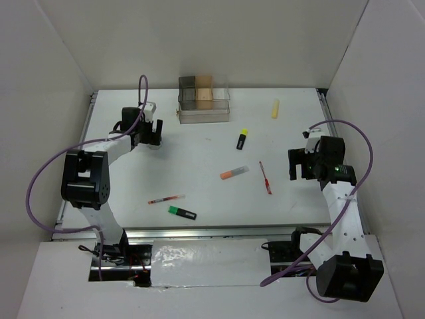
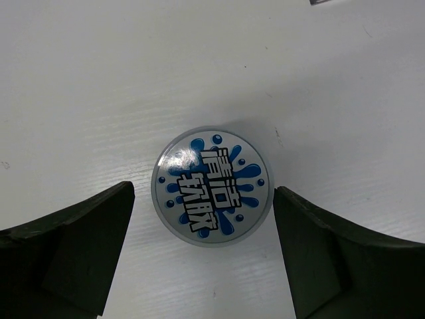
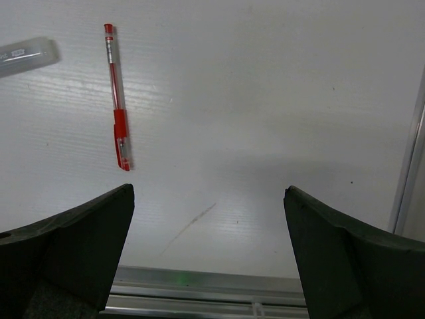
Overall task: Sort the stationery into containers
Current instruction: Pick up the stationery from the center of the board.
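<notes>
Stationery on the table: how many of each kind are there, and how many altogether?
Highlighters: 2
Red pens: 2
Orange marker: 1
Pale yellow stick: 1
Round tin: 1
Total: 7

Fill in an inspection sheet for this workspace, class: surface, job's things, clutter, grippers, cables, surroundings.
Surface: white table, faint scuffs.
Job's things: organiser at far edge; round tin, yellow-ended highlighter, green-ended highlighter, orange marker, right red pen, left red pen, pale yellow stick loose.
Clutter: nothing seen.
Grippers: left gripper open astride tin, not touching; right gripper open, empty.
Cables: purple cables loop from both arms.
Surroundings: white walls.
</notes>
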Robot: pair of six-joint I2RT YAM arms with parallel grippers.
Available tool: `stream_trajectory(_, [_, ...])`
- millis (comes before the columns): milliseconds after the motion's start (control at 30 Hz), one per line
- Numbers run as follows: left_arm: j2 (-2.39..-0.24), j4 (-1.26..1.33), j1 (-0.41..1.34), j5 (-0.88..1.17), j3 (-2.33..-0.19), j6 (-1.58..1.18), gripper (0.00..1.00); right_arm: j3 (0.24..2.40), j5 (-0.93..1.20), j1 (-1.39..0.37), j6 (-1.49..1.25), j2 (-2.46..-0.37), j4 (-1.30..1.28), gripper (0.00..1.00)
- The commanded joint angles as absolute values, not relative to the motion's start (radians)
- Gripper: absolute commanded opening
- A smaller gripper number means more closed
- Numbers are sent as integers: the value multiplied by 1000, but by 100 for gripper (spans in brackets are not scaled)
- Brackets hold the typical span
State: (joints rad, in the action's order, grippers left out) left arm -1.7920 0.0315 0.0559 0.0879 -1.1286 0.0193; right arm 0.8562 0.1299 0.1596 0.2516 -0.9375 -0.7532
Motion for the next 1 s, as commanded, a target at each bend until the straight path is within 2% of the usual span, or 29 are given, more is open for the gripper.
stream_trajectory(0, [-1807, 84, 61, 75, -1164, 9, 97, 874, 138, 164, 255, -943, -706, 100])
stream_trajectory(433, [-1773, 80, 64, 80, -1131, 17, 86, 862, 141, 164, 250, -943, -692, 100])
stream_trajectory(567, [-1778, 60, 66, 92, -1147, 28, 79, 856, 141, 164, 249, -934, -695, 100])
stream_trajectory(667, [-1779, 43, 74, 98, -1164, 40, 69, 844, 141, 164, 247, -925, -692, 100])
stream_trajectory(700, [-1770, 43, 77, 97, -1167, 41, 62, 841, 141, 164, 247, -922, -693, 100])
stream_trajectory(767, [-1761, 28, 78, 106, -1190, 46, 57, 835, 141, 164, 249, -914, -695, 100])
stream_trajectory(800, [-1759, 14, 80, 112, -1204, 49, 49, 833, 141, 164, 249, -911, -693, 100])
stream_trajectory(867, [-1761, -47, 87, 121, -1261, 41, 40, 831, 141, 164, 249, -911, -692, 100])
stream_trajectory(900, [-1764, -66, 86, 127, -1281, 35, 30, 834, 144, 164, 249, -913, -692, 100])
stream_trajectory(967, [-1775, -133, 92, 143, -1368, 29, 23, 836, 152, 164, 242, -916, -693, 100])
